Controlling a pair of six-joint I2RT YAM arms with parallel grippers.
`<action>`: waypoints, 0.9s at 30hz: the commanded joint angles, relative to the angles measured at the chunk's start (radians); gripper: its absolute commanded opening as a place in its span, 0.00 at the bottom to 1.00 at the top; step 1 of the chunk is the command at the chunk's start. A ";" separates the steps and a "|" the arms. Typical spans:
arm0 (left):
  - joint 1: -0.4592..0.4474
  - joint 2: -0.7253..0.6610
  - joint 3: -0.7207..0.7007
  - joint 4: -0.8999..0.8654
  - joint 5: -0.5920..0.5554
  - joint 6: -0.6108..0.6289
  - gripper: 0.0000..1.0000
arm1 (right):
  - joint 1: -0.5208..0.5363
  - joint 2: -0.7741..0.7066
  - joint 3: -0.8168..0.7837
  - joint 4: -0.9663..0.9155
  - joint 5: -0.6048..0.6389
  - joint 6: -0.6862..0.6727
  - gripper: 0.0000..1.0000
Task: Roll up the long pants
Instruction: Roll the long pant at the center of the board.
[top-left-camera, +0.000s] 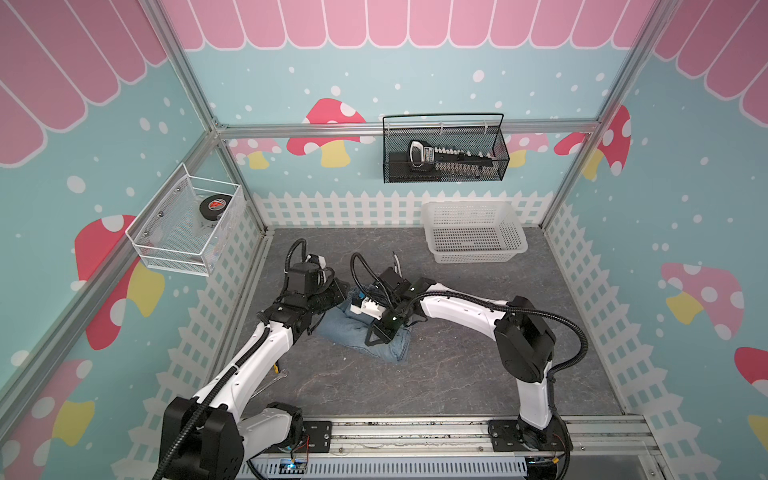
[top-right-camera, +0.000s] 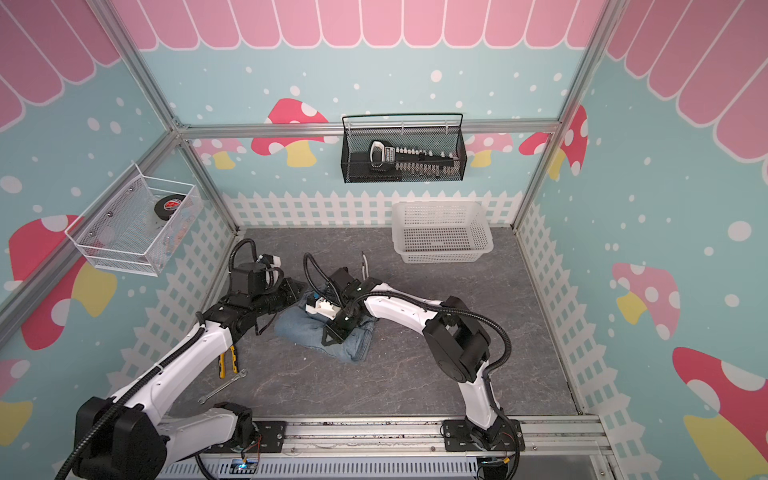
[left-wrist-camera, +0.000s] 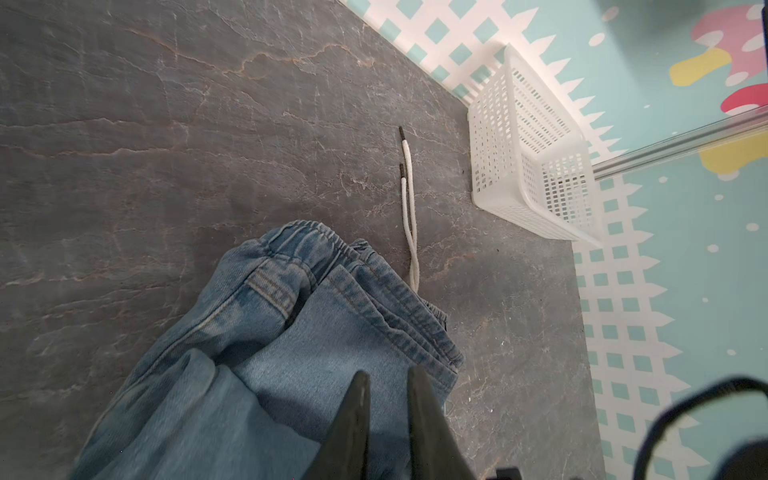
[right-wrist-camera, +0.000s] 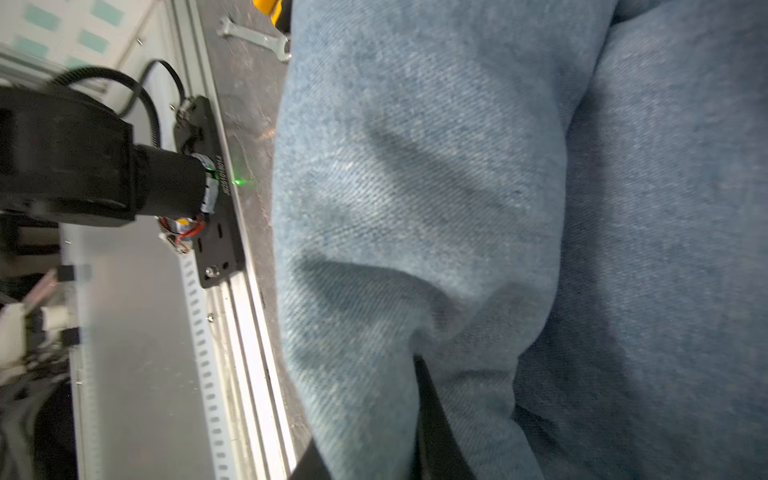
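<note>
In both top views the pants (top-left-camera: 353, 332) lie bunched in the middle of the floor (top-left-camera: 457, 357), and both arms hide part of them. The right gripper (top-left-camera: 374, 337) presses onto the bundle. There are three baskets: a white basket (top-left-camera: 473, 254) on the floor, a mesh basket (top-left-camera: 444, 172) with one socket set, and a wire basket (top-left-camera: 178, 257) with one puck (top-left-camera: 212, 205). One wrench (top-right-camera: 220, 386) and one pliers (top-right-camera: 228, 361) lie front-left.

Left wrist: the left gripper (left-wrist-camera: 388, 374) has its fingers (left-wrist-camera: 353, 424) narrowly apart over denim; whether they pinch it, I cannot tell. Two drawstring (left-wrist-camera: 409, 216) ends trail out.

Right wrist: the fingers (right-wrist-camera: 432, 419) are closed on a denim fold.
</note>
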 joint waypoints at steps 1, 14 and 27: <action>-0.009 0.058 0.000 0.098 0.019 -0.037 0.26 | -0.044 0.031 0.025 0.018 -0.052 0.048 0.04; -0.014 0.198 0.124 0.133 0.039 -0.026 0.25 | -0.056 -0.030 -0.026 0.055 -0.138 0.152 0.01; -0.083 -0.122 0.064 -0.082 -0.077 -0.033 0.26 | 0.025 -0.328 -0.379 0.514 -0.201 0.517 0.00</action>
